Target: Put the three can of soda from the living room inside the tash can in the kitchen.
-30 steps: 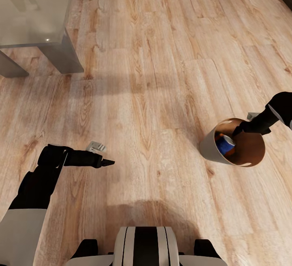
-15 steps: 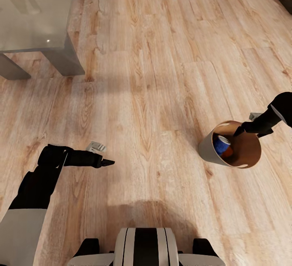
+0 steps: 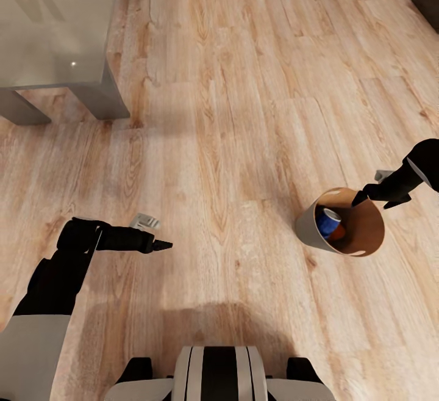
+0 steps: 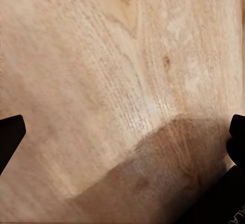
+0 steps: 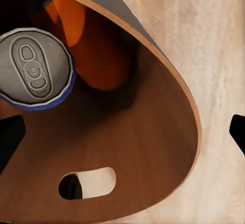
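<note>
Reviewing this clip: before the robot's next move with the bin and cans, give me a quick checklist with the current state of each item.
1. Blue can inside the trash can: ok.
2. Orange can inside it: at least one, ok.
3. All three cans inside: cannot tell; the blue can hides part of the interior.
4. Right gripper empty and open above the bin rim: ok.
5. Left gripper empty over bare wood floor: ok.
6. Bin in the kitchen: not ok; it stands on the floor near the glass-topped table.
</note>
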You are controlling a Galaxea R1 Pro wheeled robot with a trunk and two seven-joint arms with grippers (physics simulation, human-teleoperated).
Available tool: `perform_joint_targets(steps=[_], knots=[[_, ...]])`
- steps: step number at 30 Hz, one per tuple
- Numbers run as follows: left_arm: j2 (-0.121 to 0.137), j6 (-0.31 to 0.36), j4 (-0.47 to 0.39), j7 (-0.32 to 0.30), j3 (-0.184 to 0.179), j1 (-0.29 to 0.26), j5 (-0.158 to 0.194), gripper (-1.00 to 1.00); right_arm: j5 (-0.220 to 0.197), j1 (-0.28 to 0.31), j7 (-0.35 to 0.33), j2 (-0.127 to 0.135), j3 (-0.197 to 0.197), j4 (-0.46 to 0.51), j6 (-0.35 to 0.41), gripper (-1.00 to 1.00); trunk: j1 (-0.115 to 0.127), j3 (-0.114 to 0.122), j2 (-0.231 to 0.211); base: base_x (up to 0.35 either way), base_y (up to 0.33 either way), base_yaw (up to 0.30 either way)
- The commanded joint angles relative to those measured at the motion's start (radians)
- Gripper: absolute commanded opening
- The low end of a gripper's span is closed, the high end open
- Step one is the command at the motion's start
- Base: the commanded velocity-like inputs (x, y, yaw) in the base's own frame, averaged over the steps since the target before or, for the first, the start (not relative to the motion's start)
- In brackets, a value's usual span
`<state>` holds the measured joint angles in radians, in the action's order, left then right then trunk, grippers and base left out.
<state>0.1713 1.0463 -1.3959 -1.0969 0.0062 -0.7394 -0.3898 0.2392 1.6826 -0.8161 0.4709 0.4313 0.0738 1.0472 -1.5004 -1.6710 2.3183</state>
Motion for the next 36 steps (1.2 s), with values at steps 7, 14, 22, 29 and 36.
perform_joint_targets(steps=[7, 14, 22, 29, 36], knots=[[-0.005, 0.0, 0.0, 0.0, 0.001, 0.0, 0.0, 1.0, -0.001, 0.0, 0.0, -0.001, 0.002, -0.002, 0.0, 1.0, 0.027, 0.022, -0.049, 0.0, 0.0, 0.0], [-0.011, 0.0, 0.002, 0.0, 0.001, 0.0, -0.002, 1.0, -0.001, -0.001, 0.0, -0.001, 0.005, -0.006, 0.0, 1.0, 0.054, 0.044, -0.098, 0.0, 0.0, 0.0], [-0.012, 0.0, 0.005, 0.0, 0.0, 0.0, -0.006, 1.0, -0.001, -0.002, 0.0, -0.001, 0.008, -0.016, 0.0, 1.0, 0.084, 0.069, -0.154, 0.0, 0.0, 0.0], [-0.013, 0.0, 0.01, 0.001, 0.0, 0.0, -0.01, 1.0, 0.0, -0.005, 0.001, -0.002, 0.009, -0.017, 0.0, 1.0, 0.111, 0.091, -0.203, 0.0, 0.0, 0.0], [-0.013, -0.001, 0.013, 0.005, 0.002, 0.0, -0.014, 1.0, -0.002, -0.006, 0.001, -0.005, 0.058, -0.021, 0.0, 1.0, 0.138, 0.113, -0.252, 0.0, 0.0, 0.0]])
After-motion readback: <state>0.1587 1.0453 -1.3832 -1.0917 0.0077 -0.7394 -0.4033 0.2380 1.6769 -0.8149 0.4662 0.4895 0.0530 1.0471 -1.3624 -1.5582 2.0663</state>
